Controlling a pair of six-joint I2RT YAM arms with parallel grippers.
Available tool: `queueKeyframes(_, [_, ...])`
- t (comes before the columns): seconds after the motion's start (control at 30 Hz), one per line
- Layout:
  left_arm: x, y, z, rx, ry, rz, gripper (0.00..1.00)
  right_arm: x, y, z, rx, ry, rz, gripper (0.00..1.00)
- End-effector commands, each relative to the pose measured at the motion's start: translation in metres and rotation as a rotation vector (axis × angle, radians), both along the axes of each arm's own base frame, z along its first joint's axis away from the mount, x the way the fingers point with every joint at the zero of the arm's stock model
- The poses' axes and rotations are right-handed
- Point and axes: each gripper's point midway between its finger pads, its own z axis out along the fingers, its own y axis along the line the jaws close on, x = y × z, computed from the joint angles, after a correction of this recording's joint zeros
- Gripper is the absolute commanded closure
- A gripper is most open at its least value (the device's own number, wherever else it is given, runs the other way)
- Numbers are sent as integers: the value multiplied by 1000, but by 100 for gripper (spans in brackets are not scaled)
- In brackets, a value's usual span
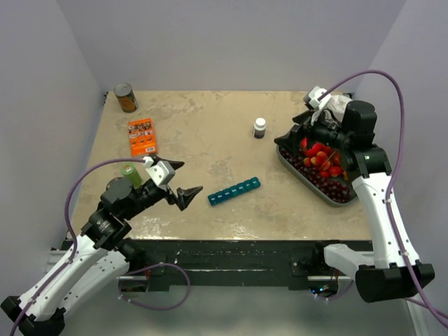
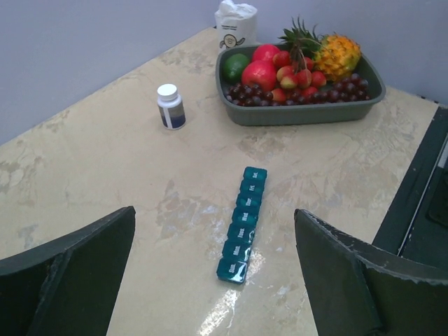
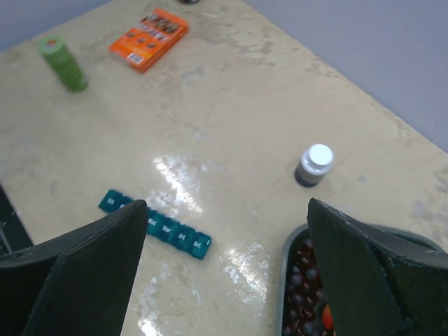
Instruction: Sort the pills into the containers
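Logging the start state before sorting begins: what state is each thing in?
Pill organiser: lying flat, all lids shut.
Pill bottle: upright, white cap on.
Left gripper: open, empty.
Right gripper: open, empty.
Fruit tray: filled with fruit.

You will find no text here that you can actually read. Each lid of the teal pill organiser (image 2: 242,234) carries a short white marking, too small to make out. The white-capped bottle (image 2: 171,106) has a pale label with a dark band, its print illegible. The white bag (image 2: 236,25) shows a few dark printed lines and a small figure, unreadable. The orange box (image 1: 142,136) bears dark pictures but no legible words.
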Motion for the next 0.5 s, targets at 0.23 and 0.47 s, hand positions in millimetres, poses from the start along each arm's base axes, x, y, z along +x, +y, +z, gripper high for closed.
queueKeyframes(0.23, [-3,-34,-79,167,-118,-234,1,-58,68,-100,-409,-232,707,1])
queueKeyframes(0.47, [-2,-48,-127,337,-166,-322,3,-56,101,-182,-560,-280,906,1])
